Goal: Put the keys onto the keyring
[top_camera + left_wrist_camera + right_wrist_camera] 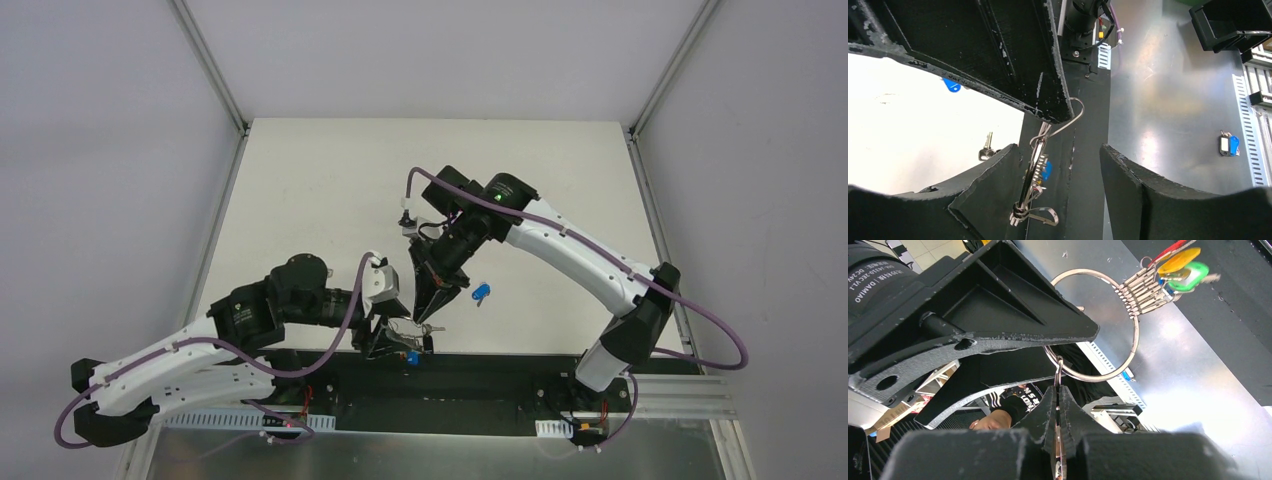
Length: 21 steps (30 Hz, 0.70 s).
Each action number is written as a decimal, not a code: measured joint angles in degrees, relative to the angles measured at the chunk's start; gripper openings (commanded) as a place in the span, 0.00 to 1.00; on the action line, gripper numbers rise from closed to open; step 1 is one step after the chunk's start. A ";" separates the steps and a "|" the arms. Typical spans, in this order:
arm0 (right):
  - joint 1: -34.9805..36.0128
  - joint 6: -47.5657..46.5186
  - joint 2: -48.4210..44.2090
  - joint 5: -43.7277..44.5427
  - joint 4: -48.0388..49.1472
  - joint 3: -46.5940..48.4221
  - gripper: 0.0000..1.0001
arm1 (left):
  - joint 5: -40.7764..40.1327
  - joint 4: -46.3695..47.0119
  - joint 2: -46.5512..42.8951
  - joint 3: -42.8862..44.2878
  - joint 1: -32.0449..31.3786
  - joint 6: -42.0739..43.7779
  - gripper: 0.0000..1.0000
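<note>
**Operator:** What is each hand doing at the keyring (1137, 335)?

**Technician:** The right hand (1058, 390) is pressing its fingers fully together on a thin metal strip (1058, 372) that is meeting the ring's wire. The strip is showing edge-on, so it cannot be told whether it is a key or part of the ring. The left hand (1060, 150) is holding its fingers well apart and is clamping nothing. The ring is standing in that gap, just beside one finger. Whether it is resting on that finger cannot be told.

**Operator:** Where are the keys lying relative to the hands?

**Technician:** Both are lying on the table (330, 190), apart from the ring. The blue-capped key (481, 293) is lying just beside the right hand, on its right. The black-headed key (985, 150) is lying near the tips of both hands. The red, yellow and green-capped keys (1178, 267) are hanging bunched on the ring's far side.

**Operator:** How should this step be done well?

**Technician:** The step appears to be readying the ring for threading. One hand should be anchoring the wire firmly, away from the bunch, before the other is letting go. A loose ring is likely to swing or drop. The free hand should be approaching the nearer key flat and low.
</note>
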 measured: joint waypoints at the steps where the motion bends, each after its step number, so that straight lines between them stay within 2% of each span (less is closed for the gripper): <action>1: 0.00 0.02 -0.13 0.00 0.00 -0.15 0.00 | 0.02 0.13 0.31 0.00 0.00 0.02 0.59; 11: 0.00 0.44 -0.87 0.04 0.15 -1.22 0.00 | 0.09 3.65 1.77 -0.09 0.00 0.44 0.58; 14: 0.00 0.46 -1.33 0.13 0.22 -1.62 0.00 | 0.39 5.70 1.77 -0.83 0.00 0.50 0.52; 17: 0.00 0.50 -1.64 0.17 0.33 -1.66 0.00 | 0.68 6.27 1.77 -1.55 -0.02 0.52 0.41; 21: 0.00 0.66 -1.73 0.17 0.39 -1.66 0.00 | 1.51 7.02 1.84 -2.08 -0.02 0.63 0.34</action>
